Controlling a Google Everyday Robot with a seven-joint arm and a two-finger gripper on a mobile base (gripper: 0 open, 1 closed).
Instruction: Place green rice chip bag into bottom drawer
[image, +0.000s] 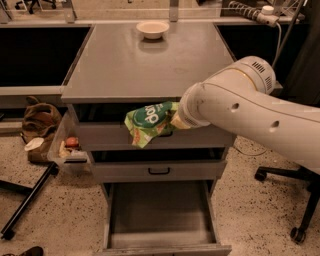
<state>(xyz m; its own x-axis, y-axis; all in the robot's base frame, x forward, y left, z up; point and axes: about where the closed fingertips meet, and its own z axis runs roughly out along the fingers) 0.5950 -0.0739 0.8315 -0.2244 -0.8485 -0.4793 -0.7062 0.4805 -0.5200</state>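
The green rice chip bag (149, 121) is a glossy green foil bag with white lettering. It hangs in the air in front of the top drawer's face, held at its right end by my gripper (173, 121). The white arm (240, 107) comes in from the right and hides most of the gripper. The bottom drawer (161, 212) of the grey cabinet is pulled open below the bag, and its flat grey floor shows nothing on it.
A pale round bowl (152, 28) stands at the back of the cabinet top (140, 65). Two upper drawers with black handles (159, 171) sit slightly open. A clear bin with small items (67, 147) and a brown bag (40, 120) lie left. An office chair base (300, 220) stands right.
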